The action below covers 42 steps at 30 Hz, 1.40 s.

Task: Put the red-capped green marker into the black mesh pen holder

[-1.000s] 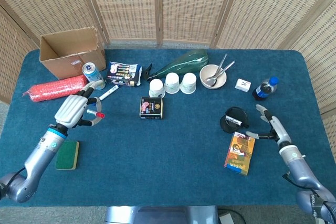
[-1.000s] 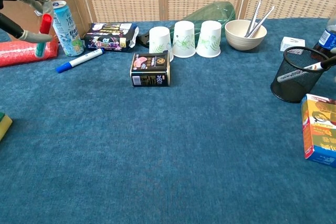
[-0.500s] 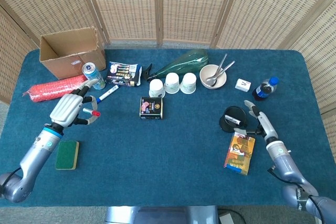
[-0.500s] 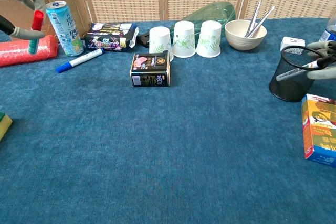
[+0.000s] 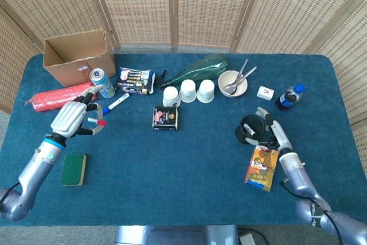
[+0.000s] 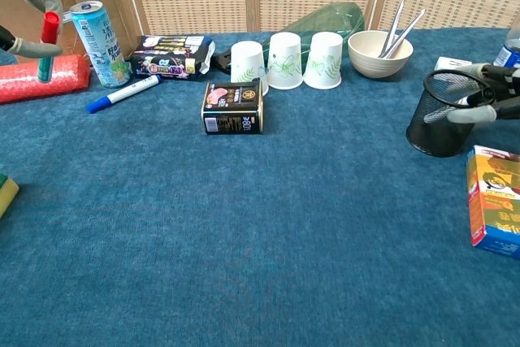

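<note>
- Left robot hand (image 5: 71, 119) up above the blue counter (image 5: 172, 170), pinching the red-capped green marker (image 6: 45, 45) in its fingers.
- Marker standing almost straight up in that robot hand, red cap on top, green body below, just in front of the red mesh roll (image 5: 57, 96) in the chest view.
- Marker well apart from the black mesh pen holder (image 6: 437, 115), which sits far over on the other side of the counter.
- Right robot hand (image 5: 269, 132) gripping the pen holder at its rim, fingers (image 6: 471, 113) curled against the mesh.
- Pen holder tipped a little, not quite upright, with one thin pen (image 5: 248, 131) lying slanted inside.
- Colorful box (image 5: 261, 167) lying flat just beside the pen holder.
- Cardboard box (image 5: 77, 55) open at the far left corner; what is inside cannot be seen.
- Drink can (image 6: 90, 41) standing near the marker, blue marker (image 6: 123, 93) lying flat on the counter close by.
- Three paper cups (image 5: 188, 91) upside down in a row in the middle.
- Cream bowl (image 5: 233, 83) holding metal utensils (image 6: 399, 23) that lean out over its edge.
- Green sponge (image 5: 73, 168) flat on the counter under the left arm.
</note>
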### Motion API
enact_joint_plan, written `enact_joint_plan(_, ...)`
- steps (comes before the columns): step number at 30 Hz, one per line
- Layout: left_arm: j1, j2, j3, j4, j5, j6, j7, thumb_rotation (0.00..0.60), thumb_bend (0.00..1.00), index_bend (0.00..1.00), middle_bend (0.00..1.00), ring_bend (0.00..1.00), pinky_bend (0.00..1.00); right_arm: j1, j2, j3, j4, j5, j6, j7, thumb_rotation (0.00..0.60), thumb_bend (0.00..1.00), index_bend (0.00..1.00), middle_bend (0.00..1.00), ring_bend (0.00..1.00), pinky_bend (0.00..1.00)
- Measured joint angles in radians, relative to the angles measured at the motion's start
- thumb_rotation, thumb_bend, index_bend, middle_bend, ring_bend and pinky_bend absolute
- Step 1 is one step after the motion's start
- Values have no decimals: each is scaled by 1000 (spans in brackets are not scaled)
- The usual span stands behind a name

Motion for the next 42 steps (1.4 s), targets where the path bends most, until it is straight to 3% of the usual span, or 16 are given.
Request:
enact_joint_plan(7,1,7,-3,4,2,4,-8,600,395,653,0,0,218,-17,-22,-7,21,-1,19,1,600,95,220,334,255,504)
enact_joint_plan(16,2,3,-2,6,2,5,-9,600,395,653,0,0,218,-37,7,3,-55,-48,103,1,600,145,345,397,298,537)
enact_joint_plan(32,8,7,0,12,5,11,-19,600,395,653,0,0,218,-47,22,12,-155,-76,162,-6,600,167,395,419,309,545)
enact_joint_plan(42,8,12,-4,6,6,13,-34,600,396,653,0,0,218,-50,32,13,-287,-138,210,44,600,182,407,421,309,545)
